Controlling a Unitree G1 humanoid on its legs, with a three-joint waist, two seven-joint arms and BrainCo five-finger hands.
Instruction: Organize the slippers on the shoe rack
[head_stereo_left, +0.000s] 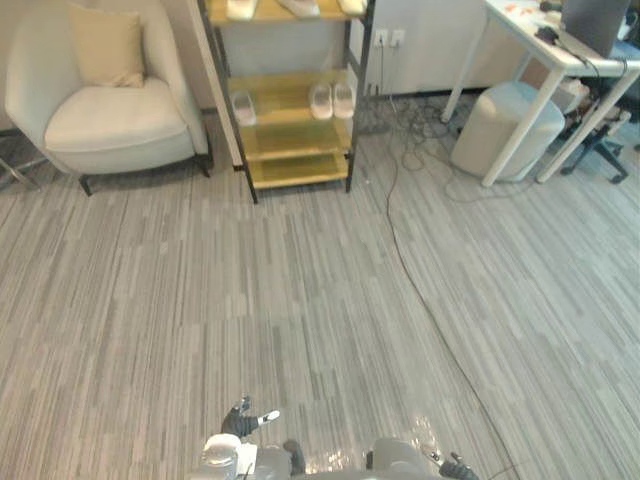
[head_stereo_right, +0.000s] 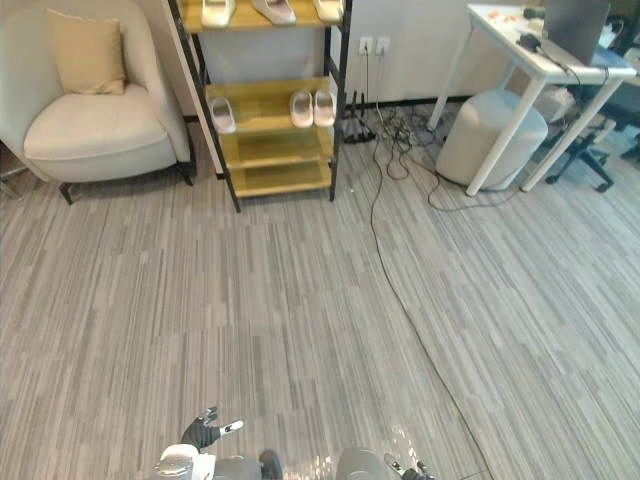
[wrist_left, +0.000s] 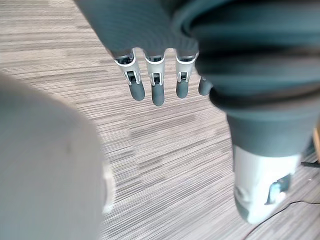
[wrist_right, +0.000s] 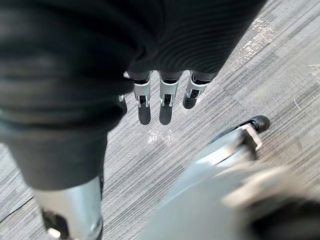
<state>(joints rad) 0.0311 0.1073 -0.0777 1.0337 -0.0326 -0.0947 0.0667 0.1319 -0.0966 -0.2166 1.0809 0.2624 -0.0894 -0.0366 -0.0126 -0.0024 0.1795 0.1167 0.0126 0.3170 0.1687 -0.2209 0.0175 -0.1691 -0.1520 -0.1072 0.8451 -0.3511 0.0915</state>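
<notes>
evidently nothing is held: the left hand (wrist_left: 155, 82) and right hand (wrist_right: 162, 102) hang empty, fingers straight, because the shoe rack (head_stereo_right: 270, 148) stands well away across the floor (head_stereo_left: 300, 300), where a pair of slippers (head_stereo_right: 313, 108) and a lone slipper (head_stereo_right: 222, 114) sit apart on one shelf.

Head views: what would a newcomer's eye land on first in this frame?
The black-framed shoe rack with yellow shelves stands at the far wall, a pair of white slippers and a single slipper on one shelf. A pale armchair sits to its left. The left hand and right hand hang open, holding nothing.
</notes>
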